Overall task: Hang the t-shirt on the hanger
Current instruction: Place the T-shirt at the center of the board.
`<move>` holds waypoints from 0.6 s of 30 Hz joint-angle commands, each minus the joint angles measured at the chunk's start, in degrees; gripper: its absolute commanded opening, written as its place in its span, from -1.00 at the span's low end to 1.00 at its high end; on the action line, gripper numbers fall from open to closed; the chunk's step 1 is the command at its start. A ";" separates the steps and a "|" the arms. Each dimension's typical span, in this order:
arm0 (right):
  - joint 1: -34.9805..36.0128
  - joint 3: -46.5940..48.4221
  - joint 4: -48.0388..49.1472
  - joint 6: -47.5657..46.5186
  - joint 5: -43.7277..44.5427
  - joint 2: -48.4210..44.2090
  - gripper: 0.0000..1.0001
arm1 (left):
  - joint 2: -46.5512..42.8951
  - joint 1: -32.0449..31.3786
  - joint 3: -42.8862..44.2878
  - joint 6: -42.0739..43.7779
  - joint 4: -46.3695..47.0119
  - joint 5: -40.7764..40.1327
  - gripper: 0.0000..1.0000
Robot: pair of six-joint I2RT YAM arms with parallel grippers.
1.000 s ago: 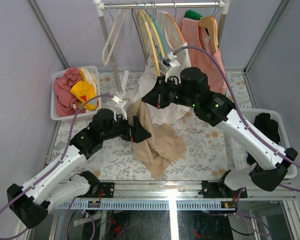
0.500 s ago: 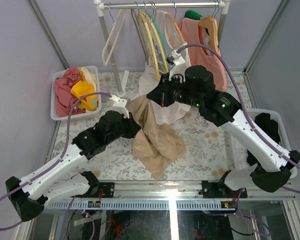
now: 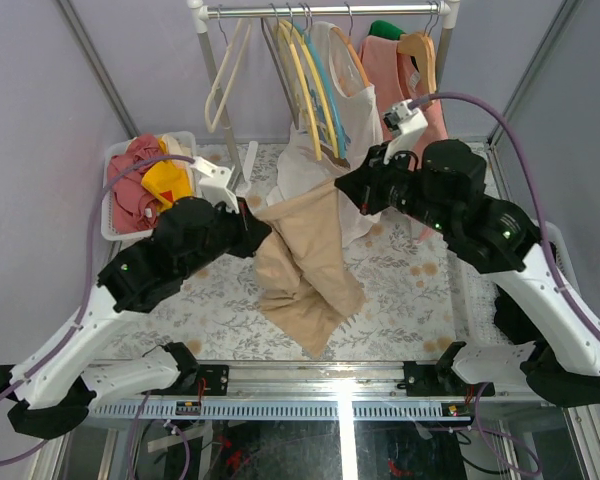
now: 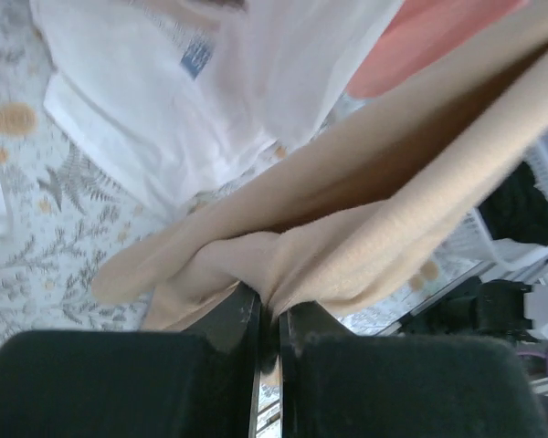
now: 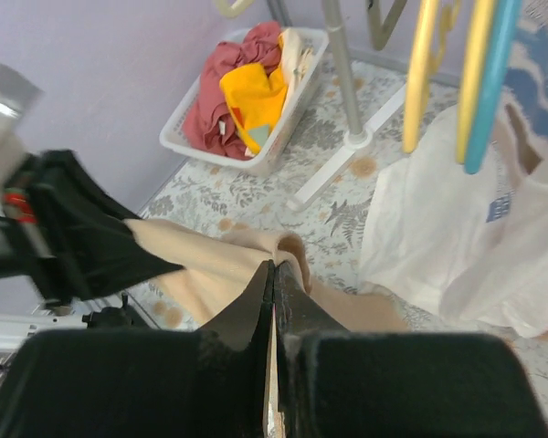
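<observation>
Left arm runs from the near-left corner up to mid-table, elbow raised, wrist level and pointing right. Left gripper (image 4: 267,313) is clamped flat on a bunched fold of the t-shirt (image 3: 305,270), with the black fingers pressed together and cloth squeezed between the tips.

Right arm comes from the near-right corner, arches high and angles back left, so its wrist sits above and right of the left one. Right gripper (image 5: 274,281) is closed too, pinching a rolled edge of the same shirt.

The t-shirt is a soft, matte tan knit with a fine rib visible up close. It's stretched as a band between the two grippers. The rest hangs in loose folds, and the lower end is crumpled on the floral-print table (image 3: 420,285).

The hanger (image 5: 490,91) is thin, smooth light-blue plastic. It hangs on the rail (image 3: 320,10) at the back, beside the yellow hangers (image 3: 302,75) and apart from the shirt.

A white shirt (image 4: 164,100) with a small blue print hangs just behind the tan one. A white slotted basket (image 3: 107,215) on the left holds red and yellow cloth.
</observation>
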 commanded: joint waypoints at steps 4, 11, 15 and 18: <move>-0.47 7.19 -1.51 -5.78 11.17 -4.04 -1.00 | 5.54 -0.28 23.99 7.26 -10.08 2.61 -1.00; -0.45 17.40 -5.32 -9.96 18.89 -4.36 -1.00 | 12.41 -0.25 44.35 9.54 -12.84 10.55 -1.00; -0.43 16.32 -6.54 -9.33 19.80 -7.38 -1.00 | 14.60 -0.26 48.38 9.70 -13.66 14.42 -1.00; -0.44 6.81 -5.07 -5.65 18.71 -12.31 -1.00 | 15.01 -0.26 45.32 9.17 -13.95 17.08 -1.00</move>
